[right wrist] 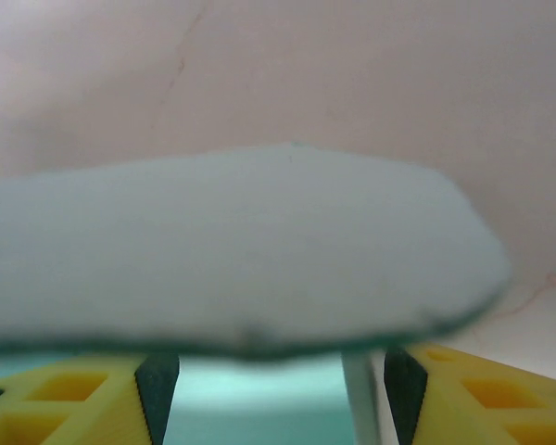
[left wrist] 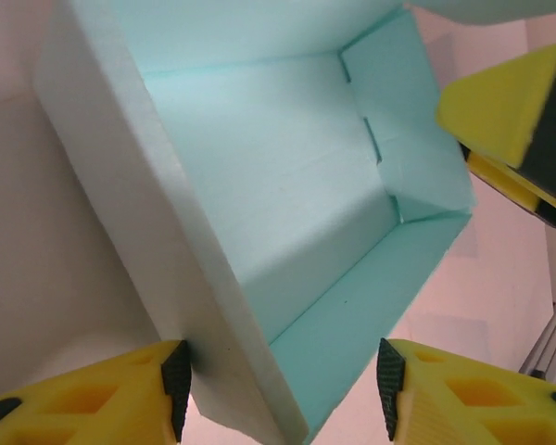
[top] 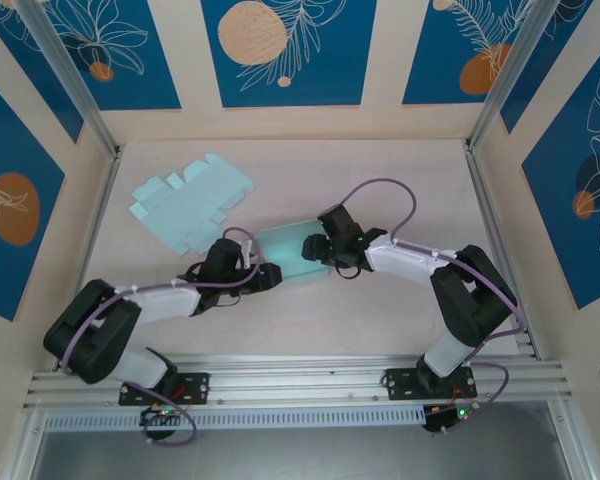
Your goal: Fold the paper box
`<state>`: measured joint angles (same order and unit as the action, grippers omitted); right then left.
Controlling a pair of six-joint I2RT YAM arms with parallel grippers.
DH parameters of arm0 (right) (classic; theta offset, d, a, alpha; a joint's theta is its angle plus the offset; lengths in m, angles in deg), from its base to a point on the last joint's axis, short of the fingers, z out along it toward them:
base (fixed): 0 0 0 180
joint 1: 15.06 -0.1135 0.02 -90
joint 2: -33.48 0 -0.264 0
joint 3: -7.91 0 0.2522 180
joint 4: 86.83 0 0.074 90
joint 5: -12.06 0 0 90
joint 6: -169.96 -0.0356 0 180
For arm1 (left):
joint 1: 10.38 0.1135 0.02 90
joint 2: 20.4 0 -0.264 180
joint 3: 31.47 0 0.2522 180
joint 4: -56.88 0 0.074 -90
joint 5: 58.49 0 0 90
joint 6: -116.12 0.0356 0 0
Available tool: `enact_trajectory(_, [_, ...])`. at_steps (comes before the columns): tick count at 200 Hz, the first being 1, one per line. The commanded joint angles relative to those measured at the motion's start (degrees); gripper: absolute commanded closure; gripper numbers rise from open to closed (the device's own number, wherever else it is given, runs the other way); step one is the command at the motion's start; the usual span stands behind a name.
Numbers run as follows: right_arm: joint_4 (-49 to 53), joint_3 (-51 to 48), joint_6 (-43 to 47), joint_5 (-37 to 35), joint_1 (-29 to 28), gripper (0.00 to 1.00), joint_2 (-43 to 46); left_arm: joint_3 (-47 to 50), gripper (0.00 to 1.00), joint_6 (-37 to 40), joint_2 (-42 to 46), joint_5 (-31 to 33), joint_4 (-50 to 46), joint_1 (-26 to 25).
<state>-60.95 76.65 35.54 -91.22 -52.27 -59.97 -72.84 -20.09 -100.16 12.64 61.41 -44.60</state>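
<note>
Paper box (top: 286,248): looks light, flimsy, crease-prone | left fingers (left wrist: 93,408) apart, straddling end wall (left wrist: 361,315) | right fingers (right wrist: 65,403) apart near flap (right wrist: 241,250) | best gripped on walls near folds

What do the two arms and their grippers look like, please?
Both the left arm and the right arm have white links between bulky black joints, with thin purple cables looping along them. The left gripper and the right gripper carry yellow fingers with black pads.
</note>
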Motion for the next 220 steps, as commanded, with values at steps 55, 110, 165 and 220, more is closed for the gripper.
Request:
enact_trajectory(55, [10.47,-1.35,5.21,-4.44,-0.47,0.37,9.17,1.48,0.40,12.13,23.79,19.07,-20.36,2.53])
enact_trajectory(110, [16.22,-1.81,12.82,-8.54,-1.00,0.37,17.43,-0.29,0.39,29.13,27.74,18.22,-23.80,8.80])
enact_trajectory(165, [15.72,-0.34,22.53,-7.49,-0.86,0.37,19.14,-4.78,0.42,41.77,16.24,7.25,-13.98,12.85])
enact_trajectory(220, [11.40,3.03,29.82,0.80,2.98,0.37,16.53,-11.68,0.43,46.22,7.26,4.56,-13.36,13.05])
